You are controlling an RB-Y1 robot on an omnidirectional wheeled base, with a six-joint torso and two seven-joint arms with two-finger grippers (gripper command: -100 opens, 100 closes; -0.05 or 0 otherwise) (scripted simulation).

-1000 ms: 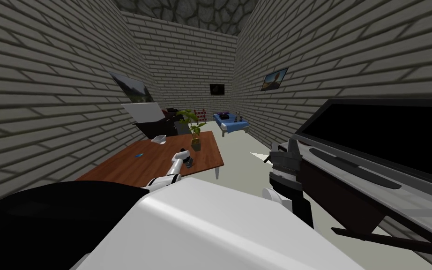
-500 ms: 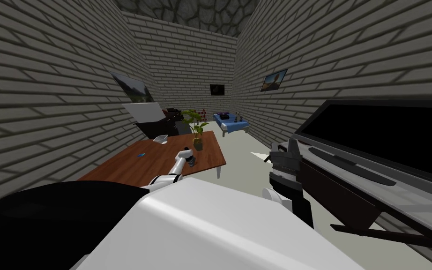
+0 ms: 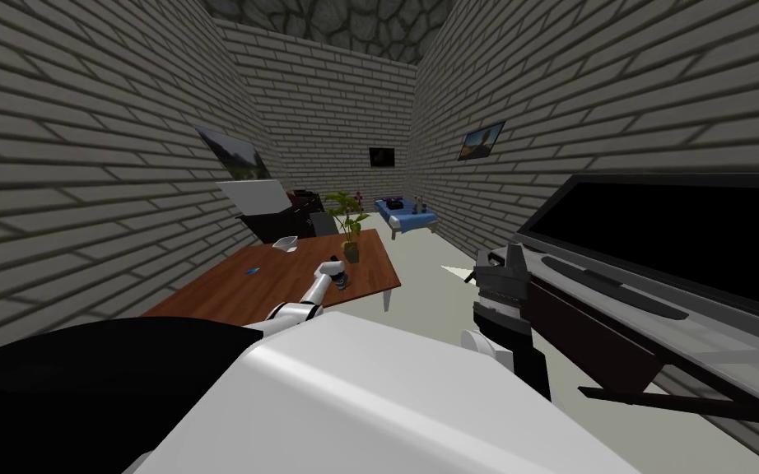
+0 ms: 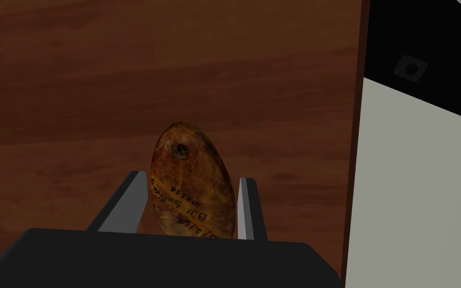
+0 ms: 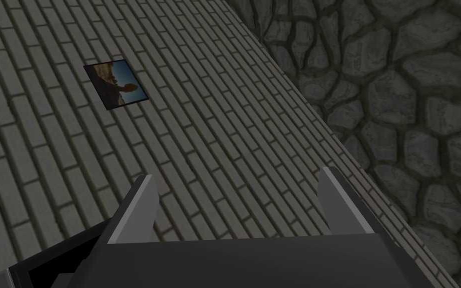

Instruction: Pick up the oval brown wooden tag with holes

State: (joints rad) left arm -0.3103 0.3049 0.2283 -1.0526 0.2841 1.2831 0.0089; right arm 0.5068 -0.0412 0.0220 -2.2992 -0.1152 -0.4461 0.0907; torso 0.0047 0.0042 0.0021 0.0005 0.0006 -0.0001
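An oval brown wooden tag (image 4: 192,182) with a hole near its far end and dark handwriting stands on edge between the two fingers of my left gripper (image 4: 193,197), which is shut on it. Below it lies the reddish-brown table top (image 4: 124,75). In the head view my left gripper (image 3: 337,276) hangs over the near right part of that table (image 3: 246,288). My right gripper (image 5: 239,200) is open with nothing between its fingers; that arm (image 3: 497,280) is raised at my right, beside a dark cabinet.
On the table stand a potted plant (image 3: 348,226), a white bowl (image 3: 285,243) and a small blue item (image 3: 250,270). The table's right edge (image 4: 357,125) runs close to the gripper, with pale floor beyond. A TV on a long cabinet (image 3: 666,271) fills the right side.
My left arm has reached farther forward and to the right over the table across the three head frames. The right arm has stayed put.
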